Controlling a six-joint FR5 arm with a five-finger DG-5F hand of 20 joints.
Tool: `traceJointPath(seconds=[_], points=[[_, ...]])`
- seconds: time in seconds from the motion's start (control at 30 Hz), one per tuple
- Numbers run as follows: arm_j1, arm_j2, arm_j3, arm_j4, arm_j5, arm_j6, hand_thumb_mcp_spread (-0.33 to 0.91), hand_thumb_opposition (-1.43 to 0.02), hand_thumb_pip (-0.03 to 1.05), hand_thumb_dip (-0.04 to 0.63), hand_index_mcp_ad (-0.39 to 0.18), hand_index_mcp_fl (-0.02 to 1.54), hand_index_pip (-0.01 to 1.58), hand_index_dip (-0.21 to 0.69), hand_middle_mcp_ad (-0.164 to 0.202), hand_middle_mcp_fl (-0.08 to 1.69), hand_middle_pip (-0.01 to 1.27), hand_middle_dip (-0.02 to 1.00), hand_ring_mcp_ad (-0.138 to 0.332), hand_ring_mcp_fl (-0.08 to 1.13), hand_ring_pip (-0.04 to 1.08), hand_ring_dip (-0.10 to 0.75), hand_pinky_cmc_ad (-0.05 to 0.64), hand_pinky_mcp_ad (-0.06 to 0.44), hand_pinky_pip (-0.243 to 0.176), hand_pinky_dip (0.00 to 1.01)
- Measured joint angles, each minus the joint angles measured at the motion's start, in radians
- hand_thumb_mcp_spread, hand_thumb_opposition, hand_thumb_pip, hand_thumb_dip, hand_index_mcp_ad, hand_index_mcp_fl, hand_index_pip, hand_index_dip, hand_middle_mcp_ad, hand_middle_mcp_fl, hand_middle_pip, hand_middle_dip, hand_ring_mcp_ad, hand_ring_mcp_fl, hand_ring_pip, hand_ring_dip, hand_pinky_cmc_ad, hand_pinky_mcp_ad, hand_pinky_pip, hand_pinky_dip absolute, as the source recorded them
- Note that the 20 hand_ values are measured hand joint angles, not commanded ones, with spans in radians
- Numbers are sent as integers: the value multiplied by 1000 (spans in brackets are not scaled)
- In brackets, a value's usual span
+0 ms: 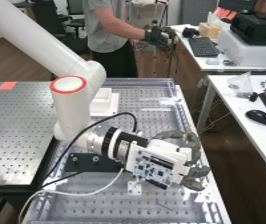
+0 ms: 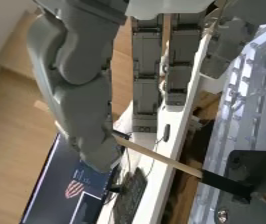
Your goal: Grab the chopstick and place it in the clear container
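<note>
Nearest the wrist camera, the dark grey jointed fingers (image 2: 145, 82) of the hand hang straight, slightly apart, the index finger alone curled round to meet the thumb; the broad grey thumb (image 2: 94, 107) stands to one side, a little bent. Just past its tip: a slim pale wooden chopstick with a thicker black end (image 2: 160, 158). Its wooden shaft meets the thumb tip's outline; contact or mere overlap, cannot tell. From there the long axis runs aslant, away from the thumb, to the black end at a matte black block (image 2: 251, 172). Whether it is set in the block or only lies across it, cannot tell.

Judgement: the next move turns on this slant. The grip for it is index finger round the wooden shaft's far side, thumb opposite, closed across the axis; whether the hand has it so, cannot tell. A grip on the very end could let it swivel. Carry to the clear container comes next.

Farther out: the silvery perforated metal table (image 1: 110, 202), then a white side desk (image 2: 181, 126) with a dark flat monitor (image 2: 60, 192)
</note>
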Motion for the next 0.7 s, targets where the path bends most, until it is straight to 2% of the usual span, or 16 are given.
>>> traceJointPath(seconds=[0.17, 0.23, 0.7], points=[[-6, -3, 14, -21, -18, -8, 578, -925, 494, 293, -286, 742, 707, 220, 75, 878, 271, 721, 119, 510, 103, 394, 428, 265, -2, 143], [-7, -3, 14, -21, -19, -8, 581, -911, 511, 295, -286, 738, 667, 220, 79, 852, 258, 721, 115, 492, 101, 394, 419, 265, -5, 143], [-15, 4, 3, -17, -27, -8, 546, -867, 545, 293, -276, 723, 672, 202, 77, 852, 253, 721, 117, 478, 99, 394, 422, 265, -5, 143]])
